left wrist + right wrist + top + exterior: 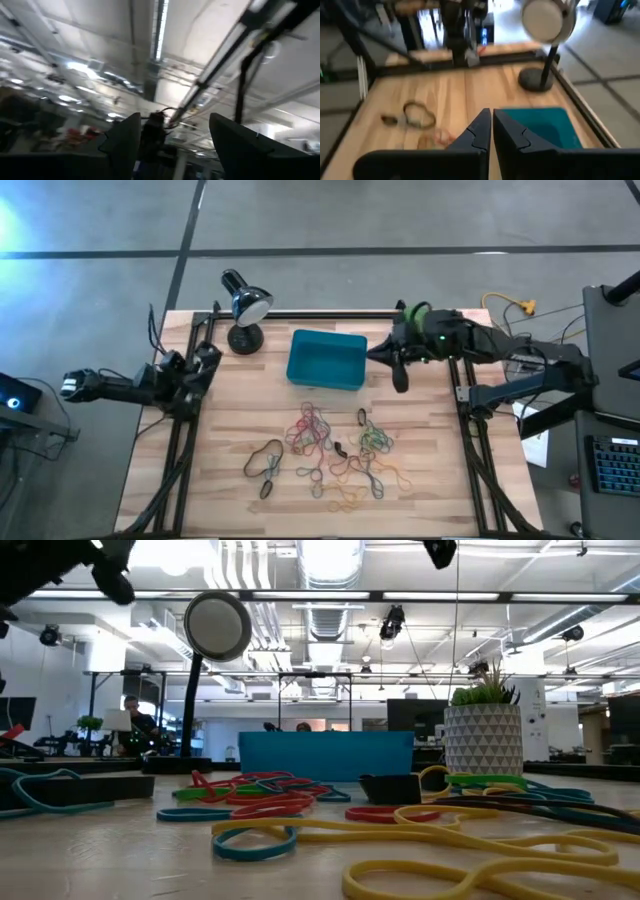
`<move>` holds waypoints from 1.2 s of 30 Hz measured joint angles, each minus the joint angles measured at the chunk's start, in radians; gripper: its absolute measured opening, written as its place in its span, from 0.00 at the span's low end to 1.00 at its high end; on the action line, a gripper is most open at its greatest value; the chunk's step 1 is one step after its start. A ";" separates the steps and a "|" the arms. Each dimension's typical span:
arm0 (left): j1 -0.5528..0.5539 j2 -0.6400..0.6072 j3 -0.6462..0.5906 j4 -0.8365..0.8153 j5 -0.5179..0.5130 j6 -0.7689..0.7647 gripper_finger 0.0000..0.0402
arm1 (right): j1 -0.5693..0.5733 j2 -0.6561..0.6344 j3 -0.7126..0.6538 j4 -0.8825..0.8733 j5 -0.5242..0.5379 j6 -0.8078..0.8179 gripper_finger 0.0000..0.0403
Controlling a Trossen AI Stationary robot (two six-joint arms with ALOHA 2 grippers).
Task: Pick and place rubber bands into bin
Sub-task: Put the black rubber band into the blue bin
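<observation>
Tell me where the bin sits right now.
In the high view the bin lies at the table's far middle, between the desk lamp on its left and the right gripper, with the rubber bands nearer the front edge.

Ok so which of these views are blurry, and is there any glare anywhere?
Left wrist view: motion-smeared, pointing at ceiling lights, with the open left gripper dark against them. Right wrist view: soft, the lamp and bin smeared, the shut right gripper fairly crisp. Low view: near rubber bands defocused, ceiling lights blown out. High view: sharp, a bright glare patch at its left edge.
</observation>
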 joint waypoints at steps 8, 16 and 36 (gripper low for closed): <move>0.000 0.080 0.019 -0.471 -0.013 -0.311 0.53 | 0.006 0.063 0.045 -0.450 0.007 -0.031 0.02; -0.001 0.225 0.071 -0.466 0.033 -0.369 0.53 | 0.047 0.008 -0.179 -0.365 -0.053 0.157 0.15; -0.060 0.467 0.136 -0.531 0.429 -0.579 0.53 | 0.385 0.006 -0.543 0.271 0.259 0.465 0.38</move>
